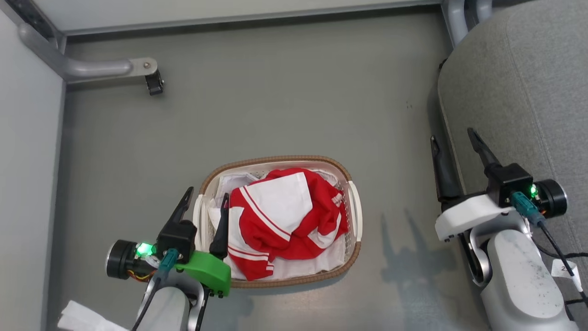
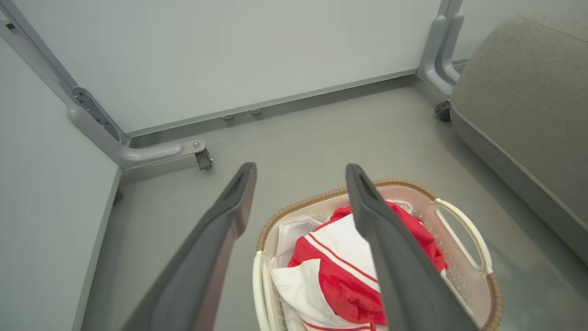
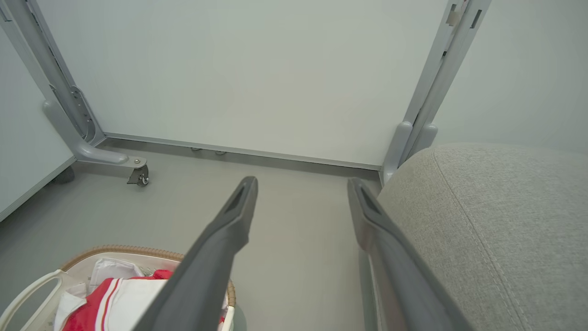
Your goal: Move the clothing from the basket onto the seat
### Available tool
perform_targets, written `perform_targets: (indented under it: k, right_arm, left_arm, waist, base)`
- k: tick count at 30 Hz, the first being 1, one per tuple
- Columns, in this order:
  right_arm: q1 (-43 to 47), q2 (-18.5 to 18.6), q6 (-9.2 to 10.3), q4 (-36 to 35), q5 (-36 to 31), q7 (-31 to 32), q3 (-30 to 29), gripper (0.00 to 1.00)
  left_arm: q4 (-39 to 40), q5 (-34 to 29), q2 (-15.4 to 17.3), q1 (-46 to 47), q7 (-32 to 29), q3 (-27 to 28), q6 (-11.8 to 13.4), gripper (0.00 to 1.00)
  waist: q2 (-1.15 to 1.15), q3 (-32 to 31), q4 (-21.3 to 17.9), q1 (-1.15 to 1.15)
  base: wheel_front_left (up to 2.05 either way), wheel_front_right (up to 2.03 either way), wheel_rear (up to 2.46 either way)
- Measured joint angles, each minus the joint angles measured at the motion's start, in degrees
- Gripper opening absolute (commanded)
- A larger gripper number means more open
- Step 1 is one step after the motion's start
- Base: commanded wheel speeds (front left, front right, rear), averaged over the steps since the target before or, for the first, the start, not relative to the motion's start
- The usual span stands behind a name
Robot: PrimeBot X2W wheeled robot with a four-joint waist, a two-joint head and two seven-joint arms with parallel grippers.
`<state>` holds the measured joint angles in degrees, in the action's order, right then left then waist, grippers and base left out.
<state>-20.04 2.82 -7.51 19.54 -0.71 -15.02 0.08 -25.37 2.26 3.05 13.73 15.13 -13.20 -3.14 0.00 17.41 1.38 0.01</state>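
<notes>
The red clothing (image 1: 294,220) with white panels and stripes lies bunched in the white basket (image 1: 353,216) on the grey floor, over a white liner. In the left wrist view the clothing (image 2: 349,285) and basket (image 2: 464,276) sit at the lower right. My left gripper (image 1: 206,197) is open at the basket's left rim, one finger outside and one over the inside edge, holding nothing. My right gripper (image 1: 452,140) is open at the left edge of the grey seat (image 1: 528,92), empty. The seat (image 3: 496,220) is on the right in the right wrist view, and the basket (image 3: 69,276) at its lower left.
White partition panels wall in the floor at the back and left. Grey frame legs with a caster (image 1: 154,85) stand at the back left, and another leg (image 1: 457,20) at the back right beside the seat. Bare floor separates basket and seat.
</notes>
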Motion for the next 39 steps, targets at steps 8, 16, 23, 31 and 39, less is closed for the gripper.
perform_targets:
  k: [8,16,23,31,39]
  right_arm:
    - [-3.36,0.01,0.0,-2.65,0.7,-0.07,1.36,1.0]
    - [-4.99,-0.01,-0.01,-3.87,1.24,-0.07,3.14,1.0]
    - [-6.47,0.01,-0.01,-5.41,1.35,-0.07,3.78,1.0]
    - [-7.15,0.01,0.0,-7.49,1.34,-0.07,4.08,1.0]
    - [-8.06,0.01,-0.01,-9.27,1.62,-0.07,4.66,1.0]
  left_arm:
    - [-10.35,1.09,-0.15,8.61,-0.01,-3.61,-2.48,1.0]
    - [-24.53,3.86,-0.23,16.19,-0.01,-9.46,-3.39,1.0]
    - [-34.05,4.04,-0.26,21.71,-0.01,-12.34,-1.93,1.0]
    - [-40.53,4.11,-0.13,25.84,0.0,-11.87,0.13,1.0]
    - [-42.12,4.98,0.4,29.41,0.0,-10.56,1.44,1.0]
  waist:
    - [0.0,8.26,-1.32,0.0]
    - [0.0,15.71,-2.91,0.0]
    - [0.0,21.05,-4.26,0.0]
    - [0.0,26.04,-5.77,0.0]
    - [0.0,29.98,-7.24,0.0]
  base:
    - [0.0,0.0,0.0]
    - [0.0,0.0,0.0]
    - [0.0,0.0,0.0]
    - [0.0,0.0,0.0]
    - [0.0,0.0,0.0]
